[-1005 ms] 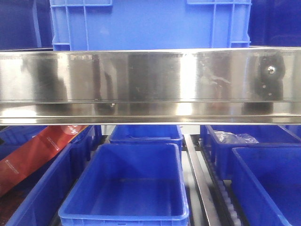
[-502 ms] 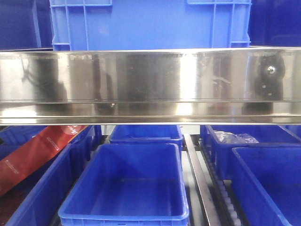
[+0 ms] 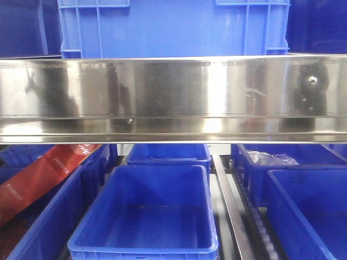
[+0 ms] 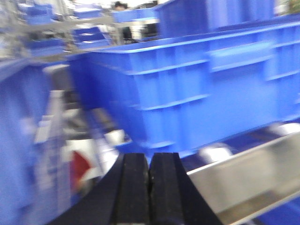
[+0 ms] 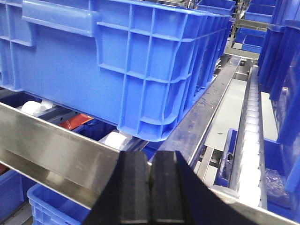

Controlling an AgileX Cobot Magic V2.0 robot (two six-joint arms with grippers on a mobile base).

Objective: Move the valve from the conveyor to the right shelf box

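Left pincer (image 4: 150, 176): black rubber-faced jaws pressed flat together, nothing between them. The left wrist view is motion-blurred. Directly ahead of and above the fingertips stands a large ribbed blue plastic crate (image 4: 197, 89); below and to the right of the tips runs a brushed steel shelf rail (image 4: 243, 180). To the left of the jaws, a small red patch (image 4: 80, 166) shows — too smeared to identify.

Right pincer (image 5: 150, 187): black jaws likewise closed against each other, gripping nothing. Just ahead of and above the tips sits a large blue plastic crate with a gridded side wall (image 5: 117, 61), resting on white cylindrical rollers (image 5: 117, 139). A polished steel rail (image 5: 51, 145) crosses to the left of the jaws, near the tips. To the right, a line of white rollers (image 5: 251, 136) runs away from the pincer. Below left, a smaller open blue bin (image 5: 51, 206).

Front view — neither pincer appears. A wide mirror-finish steel beam (image 3: 173, 97) spans the frame; an open blue plastic tub (image 3: 146, 216) lies beneath it, a red packet (image 3: 38, 179) to its left.

Valve: not visible in any view. Conveyor belt: a roller conveyor is visible in the right wrist view.
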